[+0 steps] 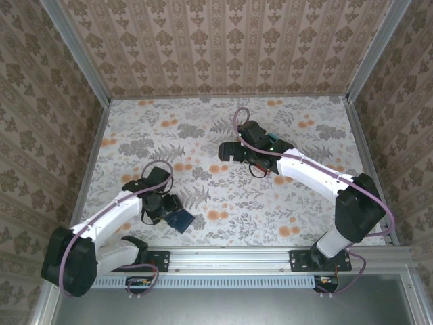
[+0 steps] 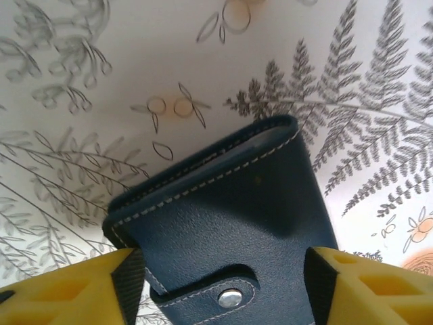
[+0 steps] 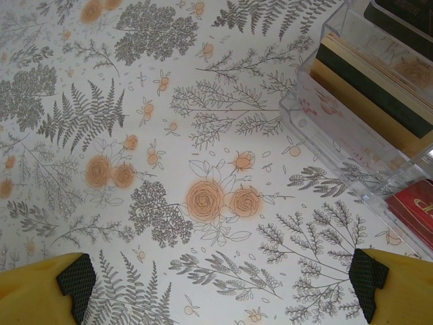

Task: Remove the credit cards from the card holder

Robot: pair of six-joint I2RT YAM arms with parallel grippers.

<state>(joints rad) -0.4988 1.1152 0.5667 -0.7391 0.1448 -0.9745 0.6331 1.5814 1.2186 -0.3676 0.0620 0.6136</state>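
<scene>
Wallet [image 2: 230, 217] sits right between the left gripper's [image 2: 222, 281] fingers, closed, flat on the floral table [image 2: 101, 81]. It's dark navy with a grainy leather look and white stitching round the edges. The closing tab with its silver snap is at the end nearest the fingers, and the other end points away from them. No lettering I can read on it.

The fingers are spread on either side of the wallet, with the black pads [image 2: 128, 281] right at its long edges. I honestly can't tell if they're squeezing it or just beside it. From the top camera the wallet [image 1: 180, 219] pokes out past the left gripper [image 1: 162, 203].

Right gripper [image 3: 222, 281] is spread wide over bare table, nothing between the fingers. Beyond its right finger is a clear tray [image 3: 318, 115] with a red thing in one compartment, gold print too blurry to read.
</scene>
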